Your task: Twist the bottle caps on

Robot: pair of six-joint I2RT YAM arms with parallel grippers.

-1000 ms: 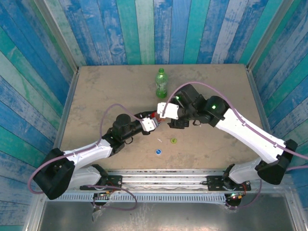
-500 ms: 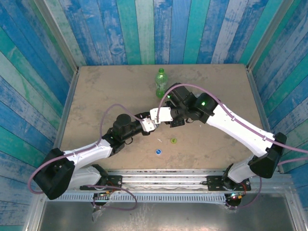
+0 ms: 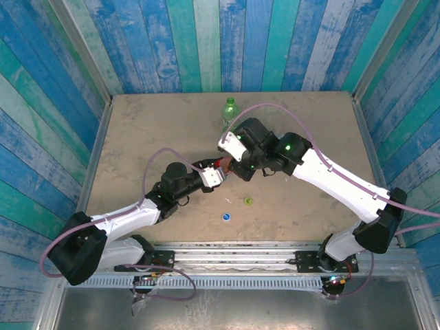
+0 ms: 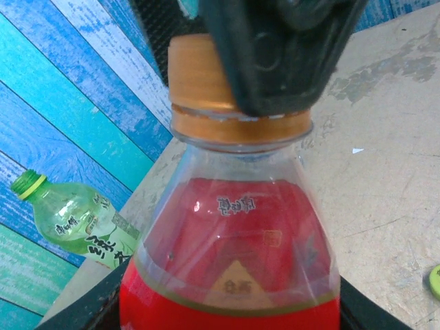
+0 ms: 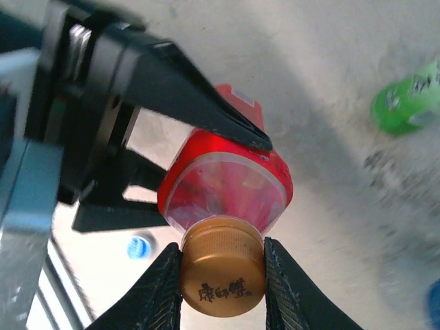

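left gripper (image 3: 214,173): clamped on the body of the red bottle (image 4: 230,275), neck pointed at my right arm. My read is that it's a counter-hold so the bottle can't spin under torque.
right gripper (image 5: 223,261): narrow, pinching the orange cap (image 5: 221,285) with one finger on each side of its rim.
why this pinch: gripping across the diameter should let a wrist roll turn the cap directly.
cap position: on the red bottle's neck. In the left wrist view the skirt meets the neck ring and looks level. Can't tell if it's fully tight.
progress guess: first bottle, mid-screw.
blue cap (image 3: 225,217): loose on the table (image 3: 137,137), toward the near edge.
yellow-green cap (image 3: 248,201): loose, near the blue one, both apart from any bottle. I take them as queued.
green bottle (image 4: 75,220): stands at the back of the table, well apart from both grippers and out of the work zone.
writing, cap: dark Chinese characters printed across the orange top. Can't read them reliably.
writing, red bottle: embossed characters on the clear shoulder, and a gold triangle with small characters on the red label. Too small to read.
writing, green bottle: white script on the label, blurred.
risk: if the left hold slips, bottle and cap turn together and nothing tightens.
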